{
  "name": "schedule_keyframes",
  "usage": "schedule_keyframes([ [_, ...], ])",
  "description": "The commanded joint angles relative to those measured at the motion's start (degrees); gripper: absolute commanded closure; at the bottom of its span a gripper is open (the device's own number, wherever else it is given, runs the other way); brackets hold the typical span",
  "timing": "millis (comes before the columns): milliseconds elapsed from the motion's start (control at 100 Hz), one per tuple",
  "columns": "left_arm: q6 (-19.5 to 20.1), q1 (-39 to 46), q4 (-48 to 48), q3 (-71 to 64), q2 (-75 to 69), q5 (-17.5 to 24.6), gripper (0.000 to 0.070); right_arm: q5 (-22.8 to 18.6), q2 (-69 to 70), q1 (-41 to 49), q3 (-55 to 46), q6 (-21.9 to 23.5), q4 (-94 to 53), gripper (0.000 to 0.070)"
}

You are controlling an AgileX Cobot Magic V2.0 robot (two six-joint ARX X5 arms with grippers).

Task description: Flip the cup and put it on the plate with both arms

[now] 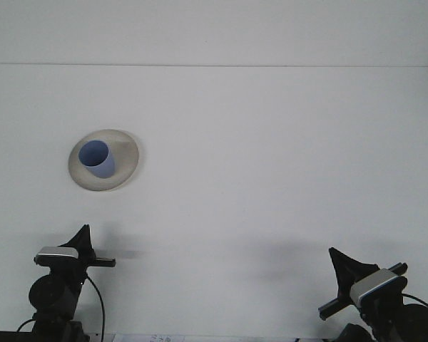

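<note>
The left tool [80, 239] is seen at the lower left edge of the front view, low over the near part of the worktop [271, 157]. Only a dark pointed tip above a grey camera housing is presented to the camera, so it cannot be told whether the fingers are parted or closed. Nothing is held by it, and no contact with any object is seen. A black cable is seen hanging beside the arm below it.

The right tool [342, 267] is located at the lower right edge, well above the near part of the worktop. A single dark wedge shape is shown above a grey housing and a black bar; the state of its fingers cannot be told either. Nothing is held or touched by it.

The cup [97, 158] is blue and is stood upright, mouth upward, on the plate [125, 153]. The plate is pale and round and is laid flat on the left half of the worktop, beyond the left tool and well apart from it. The cup is positioned left of the plate's centre.

The right tool is well apart from both cup and plate. The white surface between each tool and the plate is unobstructed. Faint shadows are cast on the worktop just beyond each tool.
</note>
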Motion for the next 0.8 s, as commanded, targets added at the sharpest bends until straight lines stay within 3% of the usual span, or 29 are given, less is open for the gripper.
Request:
schedule_keyframes([
  [0, 0.7, 0.1, 1.6, -0.9, -1.1, -0.3, 0.0684, 0.0, 0.2, 0.5, 0.3, 0.0, 0.8, 0.0693],
  [790, 0.3, 0.1, 4.7, -1.8, -1.0, -0.2, 0.0684, 0.0, 0.2, 0.5, 0.3, 0.0, 0.8, 0.0693],
])
